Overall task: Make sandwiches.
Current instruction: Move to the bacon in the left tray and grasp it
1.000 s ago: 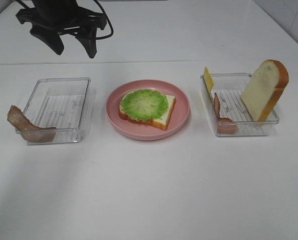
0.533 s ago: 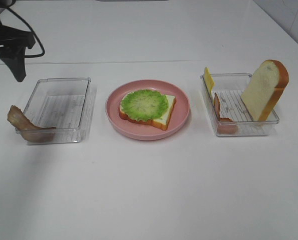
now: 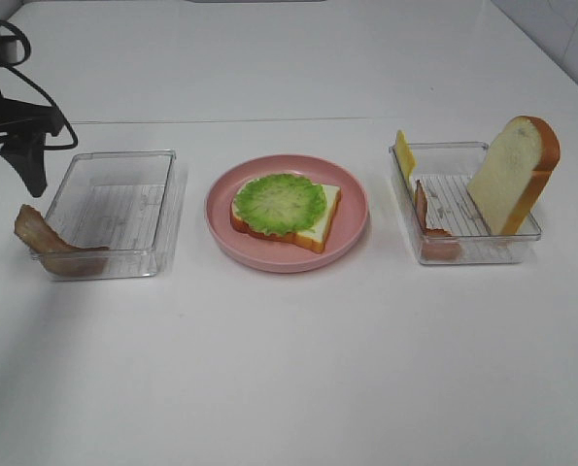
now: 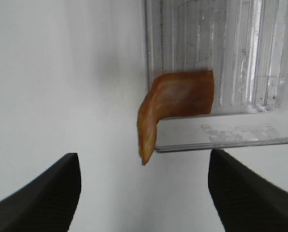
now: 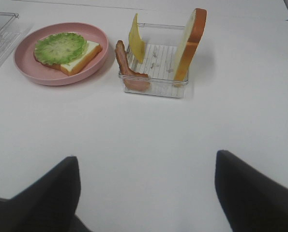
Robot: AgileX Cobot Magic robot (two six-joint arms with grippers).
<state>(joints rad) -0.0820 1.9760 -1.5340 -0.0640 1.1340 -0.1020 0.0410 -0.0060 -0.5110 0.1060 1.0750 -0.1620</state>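
The sandwich point(image 3: 313, 233) is one white bread slice with orange-brown crust, topped by green lettuce point(image 3: 281, 202), lying on the pink plate point(image 3: 289, 262). A bacon strip point(image 3: 44, 245) hangs over the near left corner of the left clear tray point(image 3: 123, 155). In the left wrist view this bacon strip point(image 4: 177, 96) droops off the tray rim point(image 4: 231, 142). My left gripper point(image 4: 144, 203) is open and empty, hovering behind the bacon at the table's left edge point(image 3: 24, 175). My right gripper point(image 5: 146, 193) is open, empty, and well short of the food.
The right clear tray point(image 3: 473, 257) holds an upright bread slice point(image 3: 512, 175), a yellow cheese slice point(image 3: 404, 153) and another bacon strip point(image 3: 423, 209). In the right wrist view, that tray point(image 5: 153, 92) sits beside the plate point(image 5: 56, 79). The table is white.
My left arm has swung from the back centre-left to the far left and come down toward the bacon corner of the left tray. Food and trays have not moved.
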